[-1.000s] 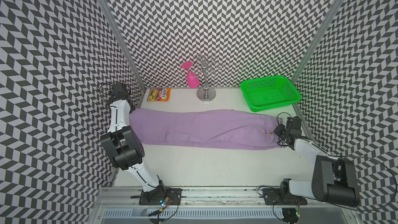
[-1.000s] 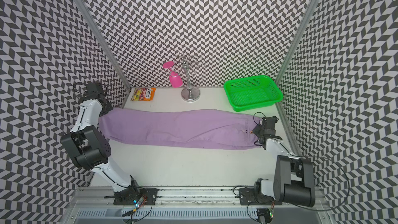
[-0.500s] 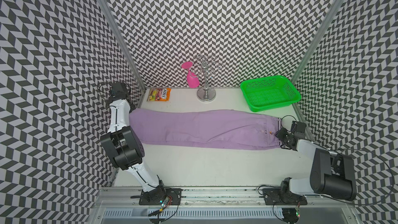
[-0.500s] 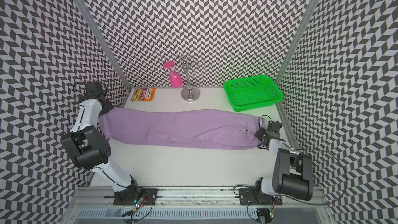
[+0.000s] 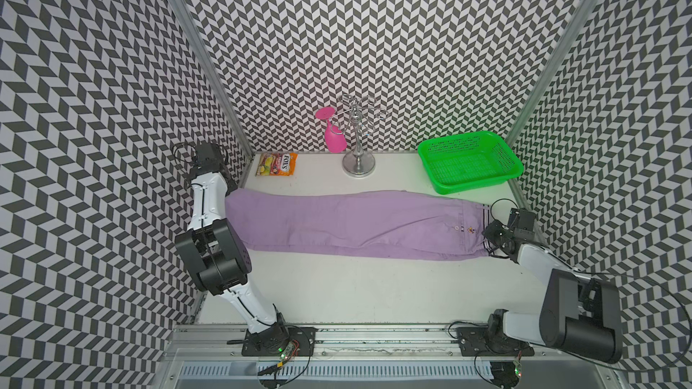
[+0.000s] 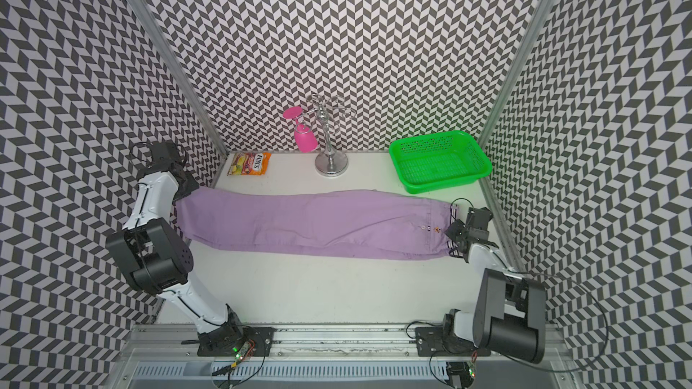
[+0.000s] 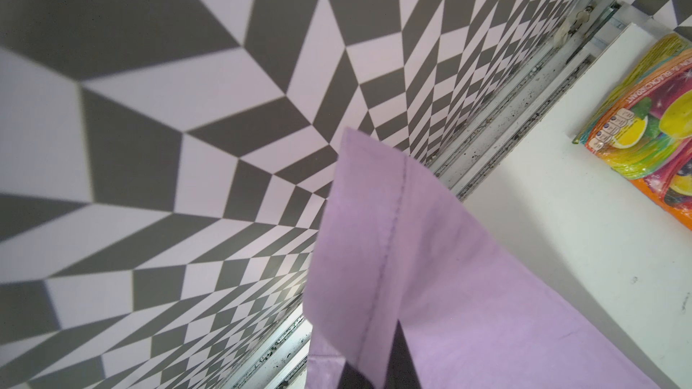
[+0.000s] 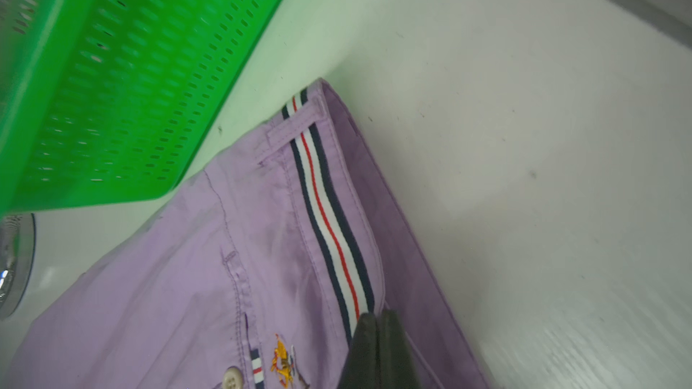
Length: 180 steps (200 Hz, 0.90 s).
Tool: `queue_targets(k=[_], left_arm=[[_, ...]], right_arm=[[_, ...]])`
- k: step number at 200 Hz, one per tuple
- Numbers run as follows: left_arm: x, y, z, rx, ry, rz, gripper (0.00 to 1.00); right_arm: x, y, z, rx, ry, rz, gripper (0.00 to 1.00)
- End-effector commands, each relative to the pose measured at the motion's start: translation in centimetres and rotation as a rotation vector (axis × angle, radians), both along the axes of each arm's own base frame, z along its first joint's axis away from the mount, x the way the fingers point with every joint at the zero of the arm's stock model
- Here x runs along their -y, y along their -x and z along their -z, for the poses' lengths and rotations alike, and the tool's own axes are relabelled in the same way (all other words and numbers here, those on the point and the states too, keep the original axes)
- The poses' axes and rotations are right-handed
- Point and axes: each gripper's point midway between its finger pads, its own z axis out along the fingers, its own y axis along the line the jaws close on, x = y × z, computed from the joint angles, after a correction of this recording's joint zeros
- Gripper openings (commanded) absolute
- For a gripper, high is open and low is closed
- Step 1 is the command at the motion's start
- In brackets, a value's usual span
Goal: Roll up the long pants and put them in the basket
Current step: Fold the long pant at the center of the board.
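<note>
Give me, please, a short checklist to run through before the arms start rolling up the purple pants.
1. Right fingers shut on the striped waistband: ok.
2. Left fingers shut on the leg hem: ok.
3. Pants stretched straight across the table, hem end held up, not yet rolled: ok.
4. Green basket clear of the waistband corner: cannot tell, it sits very close.
5. Sweets bag and glass stand apart from the pants: ok.
</note>
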Motion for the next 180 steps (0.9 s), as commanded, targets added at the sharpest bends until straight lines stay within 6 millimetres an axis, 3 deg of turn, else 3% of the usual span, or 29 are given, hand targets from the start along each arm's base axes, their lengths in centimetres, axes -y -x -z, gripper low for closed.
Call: queue_targets(k=[1,16,32,69,87,114,136,166,180], left_arm=[[-0.3,-0.7,0.1,0.018,0.001,-0.002,0.0],[-0.6,-0.5,0.1,0.02,0.001,-0.011,0.0],[-0.9,-0.3,0.3,0.019,0.002,-0.018,0.0],[-1.3,0.0,0.7,0.003,0.001,-0.032,0.0],[-1.5,0.1,0.9,0.003,0.002,-0.038,0.0],[-1.5,0.1,1.2,-0.008,0.002,-0.042,0.0],[-1.3,0.0,0.4,-0.001,-0.011,-0.04,0.0],[-1.5,0.1,-2.6,0.012,-0.111,-0.079,0.0],[-2.4,0.4,-3.8,-0.015,-0.166,-0.116,0.0]], right_arm=[[0.4,-0.6,-4.1,0.102,0.018,0.034,0.0],[1.4,0.1,-4.5,0.109,0.046,0.083,0.0],[2.0,0.9,-3.5,0.086,0.056,0.111,0.0],[3.5,2.9,1.6,-0.027,-0.029,0.175,0.0],[3.2,3.3,4.0,-0.091,-0.073,0.16,0.0],[2.8,3.4,5.4,-0.115,-0.108,0.157,0.33],[3.8,3.0,2.9,-0.059,-0.051,0.179,0.47],[4.1,1.6,-5.0,0.165,0.063,0.164,0.6],[3.1,0.9,-7.3,0.22,0.094,0.129,0.61]])
